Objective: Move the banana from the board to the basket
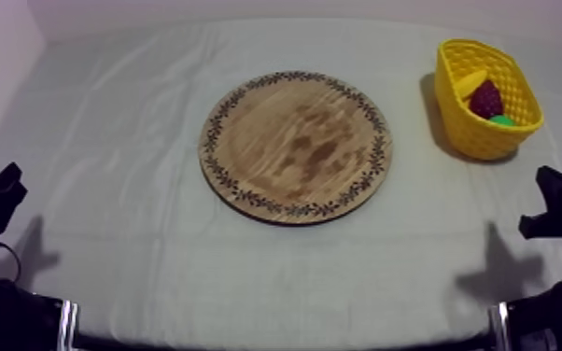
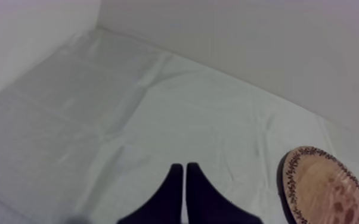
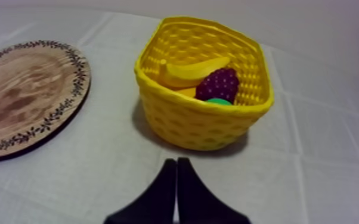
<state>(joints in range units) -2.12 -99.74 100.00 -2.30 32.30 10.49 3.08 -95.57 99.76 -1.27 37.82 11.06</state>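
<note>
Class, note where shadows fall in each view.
Top view: the yellow basket throws a shadow towards the wooden board. Right wrist view: shadow hugs the basket's base on the board's side. Left wrist view: soft creases shade the cloth.

The board [image 1: 296, 147] is matt wood with visible grain. The basket [image 3: 200, 122] looks like woven plastic, a little shiny. The banana [image 3: 191, 71] is smooth, the grapes [image 3: 217, 83] bumpy. The cloth [image 1: 107, 205] is matt and creased.
</note>
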